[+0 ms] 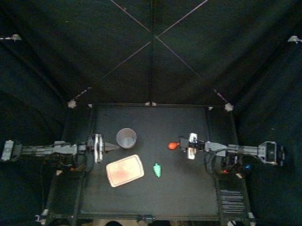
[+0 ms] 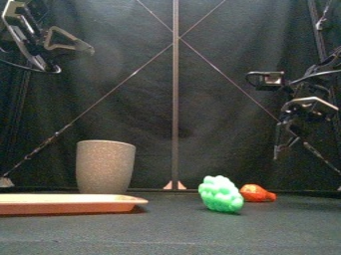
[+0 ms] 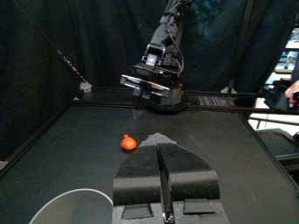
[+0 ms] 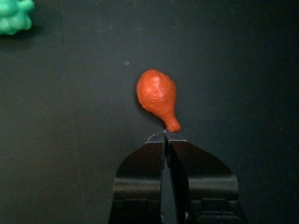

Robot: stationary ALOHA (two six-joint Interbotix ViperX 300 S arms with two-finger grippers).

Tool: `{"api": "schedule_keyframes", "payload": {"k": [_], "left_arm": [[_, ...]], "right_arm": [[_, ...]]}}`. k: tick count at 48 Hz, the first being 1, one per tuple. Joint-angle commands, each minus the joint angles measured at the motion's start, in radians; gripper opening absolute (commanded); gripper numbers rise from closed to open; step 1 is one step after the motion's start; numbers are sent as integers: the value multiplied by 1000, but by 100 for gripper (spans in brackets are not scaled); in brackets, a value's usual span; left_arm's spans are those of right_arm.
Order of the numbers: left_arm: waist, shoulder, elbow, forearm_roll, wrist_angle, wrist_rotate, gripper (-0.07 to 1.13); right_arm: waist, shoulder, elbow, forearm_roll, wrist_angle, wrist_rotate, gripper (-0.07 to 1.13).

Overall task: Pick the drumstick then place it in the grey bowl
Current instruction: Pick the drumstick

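Observation:
The orange-red drumstick [image 1: 172,145] lies on the black table right of centre, also in the front view [image 2: 257,193], but slightly left of centre in the left wrist view [image 3: 129,141]. In the right wrist view the drumstick [image 4: 159,96] lies just beyond my right gripper [image 4: 165,138], thin end toward the shut tips, with nothing held. The tall grey speckled cup [image 1: 127,136] stands upright left of centre [image 2: 106,165]. My right gripper [image 1: 184,145] hovers above the table, right of the drumstick. My left gripper [image 1: 106,148] is shut and empty [image 3: 160,142], high on the left.
A flat pink tray [image 1: 125,170] lies at the front left [image 2: 67,202]. A bumpy green toy [image 1: 158,167] sits between the tray and the drumstick [image 2: 220,193], at one corner of the right wrist view [image 4: 14,16].

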Motion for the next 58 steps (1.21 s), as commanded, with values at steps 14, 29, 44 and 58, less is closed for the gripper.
{"api": "schedule_keyframes", "payload": {"k": [14, 29, 44, 58], "left_arm": [[3, 5, -3, 3, -5, 0, 5], [3, 5, 8, 2, -5, 2, 5], [-2, 5, 8, 0, -5, -3, 5], [-6, -5, 8, 0, -5, -6, 5]], "right_arm": [[-14, 100, -44, -11, -114, 11, 106], [-28, 296, -129, -35, -121, 3, 105], [-57, 426, -193, -48, -120, 8, 103], [-52, 433, -190, 2, -95, 12, 78]]}}
